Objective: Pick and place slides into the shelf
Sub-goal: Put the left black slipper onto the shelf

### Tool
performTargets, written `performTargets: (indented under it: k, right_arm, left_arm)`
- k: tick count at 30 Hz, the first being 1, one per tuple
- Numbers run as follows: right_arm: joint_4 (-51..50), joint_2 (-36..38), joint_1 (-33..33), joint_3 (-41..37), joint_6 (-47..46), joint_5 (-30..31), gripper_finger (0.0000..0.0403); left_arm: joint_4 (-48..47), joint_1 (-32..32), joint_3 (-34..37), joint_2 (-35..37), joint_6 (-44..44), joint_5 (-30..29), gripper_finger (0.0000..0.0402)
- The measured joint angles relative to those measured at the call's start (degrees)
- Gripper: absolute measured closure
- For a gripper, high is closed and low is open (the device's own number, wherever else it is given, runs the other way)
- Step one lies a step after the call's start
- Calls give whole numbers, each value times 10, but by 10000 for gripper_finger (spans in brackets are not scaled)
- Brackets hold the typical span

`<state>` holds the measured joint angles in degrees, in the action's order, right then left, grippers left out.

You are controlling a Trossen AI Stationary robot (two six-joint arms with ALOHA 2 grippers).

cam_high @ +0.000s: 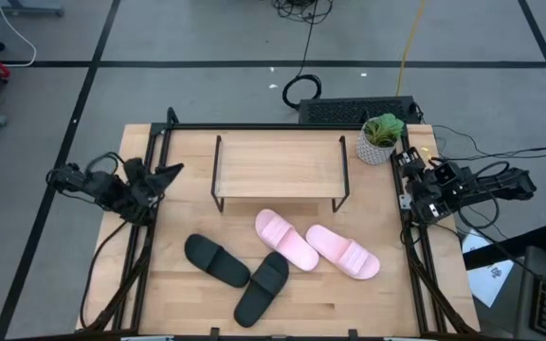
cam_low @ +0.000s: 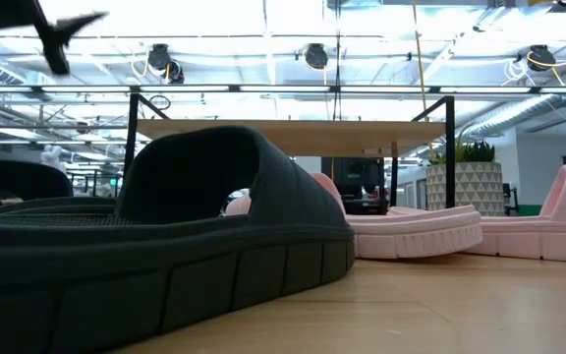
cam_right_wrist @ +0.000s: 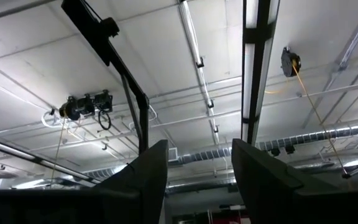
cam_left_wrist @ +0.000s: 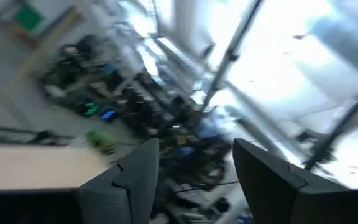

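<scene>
Two matte black slides [cam_high: 216, 260] [cam_high: 263, 288] lie sole-down on the near middle of the table; one fills the low view [cam_low: 165, 246]. Two pale pink slides [cam_high: 287, 240] [cam_high: 343, 252] lie sole-down just right of them, in front of the shelf [cam_high: 280, 166], a low wood-topped rack on thin black legs at the table's far middle. My left gripper [cam_high: 167, 172] hangs at the table's left edge, open, raised and empty [cam_left_wrist: 194, 180]. My right gripper [cam_high: 404, 180] waits at the right edge, open, pointing up at the ceiling [cam_right_wrist: 199, 168].
A small potted plant [cam_high: 381, 138] in a patterned pot stands at the far right corner, beside the shelf. A black frame [cam_high: 254, 126] runs round the table edges. Bare wood [cam_high: 349, 303] lies near the front right.
</scene>
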<state>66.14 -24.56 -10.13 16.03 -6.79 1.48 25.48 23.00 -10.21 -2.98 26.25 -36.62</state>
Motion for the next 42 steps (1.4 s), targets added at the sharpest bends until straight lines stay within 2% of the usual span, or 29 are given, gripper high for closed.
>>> performTargets:
  k: [4,8,13,19,25,28,31,36,39,42]
  right_arm:
    - [23,-3,0,1,0,0,234]
    - [43,-3,0,1,0,0,234]
    - [46,-3,0,1,0,0,234]
    - [46,-3,0,1,0,0,234]
    - [47,-3,0,1,0,0,234]
    - [54,-3,0,1,0,0,234]
    - [72,-2,0,1,0,0,234]
    - [90,-1,0,1,-30,0,234]
    - [90,-1,0,2,-66,0,234]
    - [88,-1,0,2,-98,-1,234]
  left_arm:
    - [-18,10,-76,-17,-47,71,197]
    - [-129,31,-197,-84,-50,80,197]
    - [-277,56,-366,-232,-25,70,197]
    - [-379,98,-543,-402,17,64,197]
    - [-463,173,-688,-571,103,16,197]
    - [-473,206,-740,-652,136,-13,197]
    - [-468,232,-783,-721,182,-70,197]
    - [-473,257,-813,-802,292,-157,197]
    - [-492,271,-814,-833,392,-165,197]
    - [-553,287,-814,-866,520,-161,197]
